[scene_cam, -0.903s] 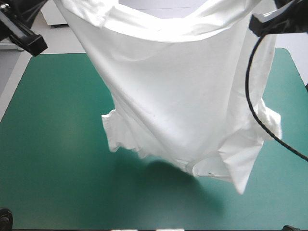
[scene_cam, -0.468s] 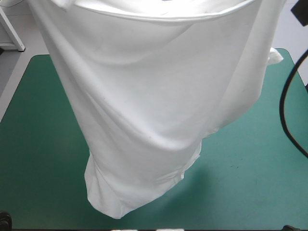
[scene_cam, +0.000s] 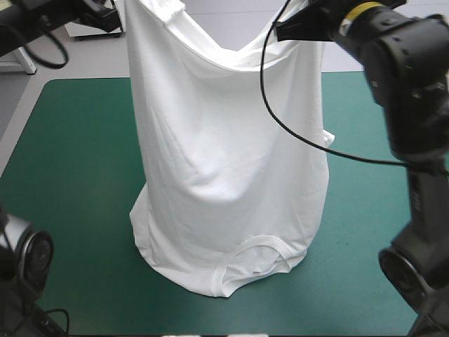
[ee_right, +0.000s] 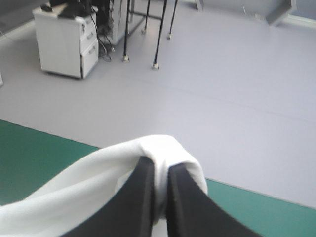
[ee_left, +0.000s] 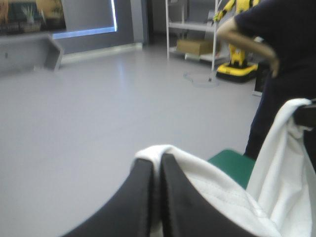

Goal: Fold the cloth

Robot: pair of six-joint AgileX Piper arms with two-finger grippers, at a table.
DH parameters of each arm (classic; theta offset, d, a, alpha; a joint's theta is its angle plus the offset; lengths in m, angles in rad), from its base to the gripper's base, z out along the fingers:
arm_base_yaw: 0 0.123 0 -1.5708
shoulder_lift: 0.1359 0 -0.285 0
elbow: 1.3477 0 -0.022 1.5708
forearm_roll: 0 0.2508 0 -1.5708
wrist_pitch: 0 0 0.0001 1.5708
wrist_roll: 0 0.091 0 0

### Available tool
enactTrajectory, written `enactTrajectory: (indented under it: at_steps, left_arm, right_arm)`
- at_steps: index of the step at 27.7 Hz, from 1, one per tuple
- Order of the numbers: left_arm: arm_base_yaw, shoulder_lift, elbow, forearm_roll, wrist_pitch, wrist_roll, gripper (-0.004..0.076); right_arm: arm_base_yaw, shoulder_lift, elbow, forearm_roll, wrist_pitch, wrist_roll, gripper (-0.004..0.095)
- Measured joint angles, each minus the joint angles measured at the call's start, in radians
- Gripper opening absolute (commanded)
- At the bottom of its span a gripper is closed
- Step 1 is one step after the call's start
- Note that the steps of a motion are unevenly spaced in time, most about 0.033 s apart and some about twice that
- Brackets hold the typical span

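Note:
The white T-shirt (scene_cam: pixel 224 161) hangs upside down between my two raised grippers over the middle of the teal-green table (scene_cam: pixel 70 175). Its collar end (scene_cam: pixel 256 260) rests crumpled on the cover toward the near edge. My left gripper (scene_cam: pixel 128 10) pinches the upper left corner of the hem, and my right gripper (scene_cam: pixel 284 29) pinches the upper right corner. In the left wrist view the black fingers (ee_left: pixel 157 160) are all but shut with white cloth (ee_left: pixel 217 187) between them. The right wrist view shows the same: the right gripper (ee_right: pixel 160 165) has a fold of the T-shirt (ee_right: pixel 163 148) wrapped over its tips.
Bare teal-green cover lies to the left and right (scene_cam: pixel 365 203) of the hanging shirt. The table's far edge (scene_cam: pixel 84 79) runs just behind it, under the grippers.
The shirt was swinging close under the camera, mostly clear of the table. Now it hangs farther back and narrower, its collar end settled on the cover, and both arms show.

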Motion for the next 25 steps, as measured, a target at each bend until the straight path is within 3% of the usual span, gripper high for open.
enactTrajectory:
  at_steps: [10,20,23,25]
  left_arm:
    - [-0.007,0.497,0.015,0.086,0.051,-0.073,-0.0009]
    - [-0.009,0.832,-0.003,0.109,0.008,-0.134,-0.0009]
    - [-0.009,0.863,-0.008,0.136,-0.038,-0.132,0.001]
    - [-0.009,0.863,-0.01,0.129,-0.077,-0.117,0.0123]
  right_arm:
    - [-0.302,0.466,0.006,0.379,0.031,0.021,-0.0019]
    - [-0.369,0.716,0.01,0.457,0.01,0.026,-0.0013]
    - [-0.381,0.74,0.01,0.462,-0.013,0.021,0.0117]
    - [-0.39,0.741,0.01,0.482,-0.03,-0.001,0.0303]
